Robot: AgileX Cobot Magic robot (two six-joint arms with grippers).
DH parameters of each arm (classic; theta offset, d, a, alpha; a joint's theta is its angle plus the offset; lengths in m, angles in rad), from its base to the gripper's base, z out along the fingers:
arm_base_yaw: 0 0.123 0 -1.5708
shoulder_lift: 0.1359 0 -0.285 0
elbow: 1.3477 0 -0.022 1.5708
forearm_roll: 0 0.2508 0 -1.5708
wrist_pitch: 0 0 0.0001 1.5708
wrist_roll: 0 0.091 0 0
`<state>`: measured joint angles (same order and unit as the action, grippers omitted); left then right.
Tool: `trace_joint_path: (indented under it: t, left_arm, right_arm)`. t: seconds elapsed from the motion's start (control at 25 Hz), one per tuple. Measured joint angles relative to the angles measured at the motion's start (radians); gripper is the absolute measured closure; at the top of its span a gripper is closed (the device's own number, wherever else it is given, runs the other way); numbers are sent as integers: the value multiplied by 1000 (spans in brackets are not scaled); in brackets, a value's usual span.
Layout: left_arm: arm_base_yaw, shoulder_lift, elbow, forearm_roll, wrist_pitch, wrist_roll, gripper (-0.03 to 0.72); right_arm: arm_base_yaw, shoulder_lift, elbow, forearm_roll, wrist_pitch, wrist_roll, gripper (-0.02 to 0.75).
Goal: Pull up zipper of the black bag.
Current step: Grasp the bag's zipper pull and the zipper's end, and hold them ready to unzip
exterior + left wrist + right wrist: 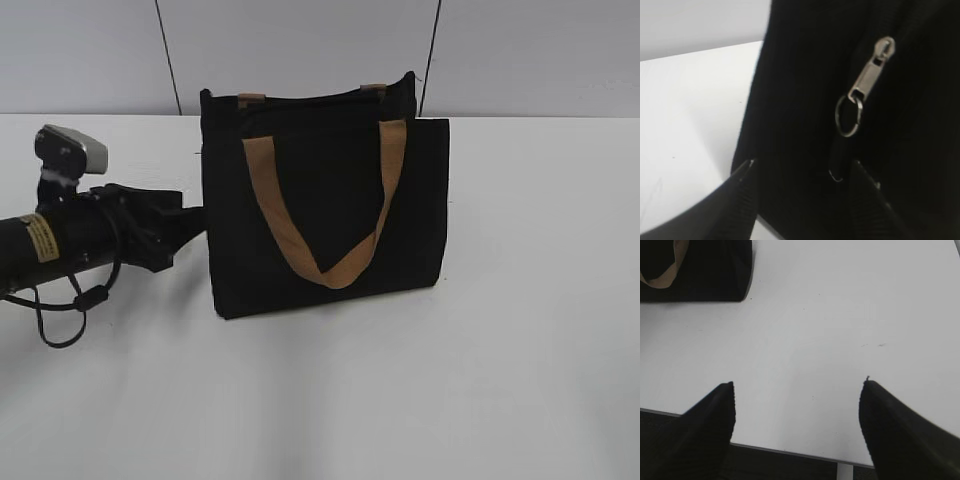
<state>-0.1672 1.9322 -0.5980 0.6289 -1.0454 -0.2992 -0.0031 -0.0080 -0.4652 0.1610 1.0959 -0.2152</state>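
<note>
Centrally in the exterior view stands the black bag (pixel 325 205), upright on the white table (pixel 500 350), its brown handle (pixel 325 215) hanging in a V down the front panel. A second brown strap shows only as two short tabs at the top edge.

Left arm (pixel 80 240) enters from the left edge of that frame, lying low and level, wrist camera on top, a cable loop sagging beneath. Its left gripper (pixel 185 225) reaches the bag's left side panel low down; from this angle, contact cannot be confirmed.

Left wrist view: bag fabric fills the right and centre. The silver zipper pull (pixel 872 70) sits in the upper right of the frame, tilted, with a small metal ring (pixel 847 116) hanging off its lower end. The two black fingertips (pixel 742 172) show at the bottom edge, spread apart, one at lower left over the bag's edge, the other at lower centre-right against the fabric. Nothing is held between them; the pull lies above and beyond the tips.

Right wrist view: right gripper (pixel 797 385) hangs over bare table, jaws wide, nothing between them. The bag's corner and a bit of handle appear in the upper left of that frame, well apart from the tips. The right arm does not appear in the exterior view.
</note>
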Motion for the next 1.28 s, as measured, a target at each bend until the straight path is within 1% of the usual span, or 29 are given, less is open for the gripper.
trace_joint_path:
  t: [0.16, 0.32, 0.68, 0.96, 1.04, 1.16, 1.24, 1.28]
  left_arm:
    - [0, 42, -50, 128, 24, -19, 278]
    - [0, 81, -93, 190, 30, -47, 300]
    - [0, 138, -153, 248, -19, -76, 314]
    - [0, 197, -157, 245, -126, -86, 324]
    - [0, 209, -157, 244, -139, -87, 348]
    - [0, 212, -157, 232, -149, -87, 408]
    - [0, 212, -157, 211, -153, -87, 463]
    - [0, 212, -157, 194, -153, -87, 503]
  right_arm:
    - [0, 0, 0, 0, 0, 0, 151]
    - [0, 0, 0, 0, 0, 0, 151]
    - [0, 0, 0, 0, 0, 0, 151]
    - [0, 0, 0, 0, 0, 0, 151]
    - [0, 0, 0, 0, 0, 0, 151]
    - [0, 0, 0, 0, 0, 0, 151]
    - [0, 0, 0, 0, 0, 0, 151]
    - [0, 0, 0, 0, 0, 0, 151]
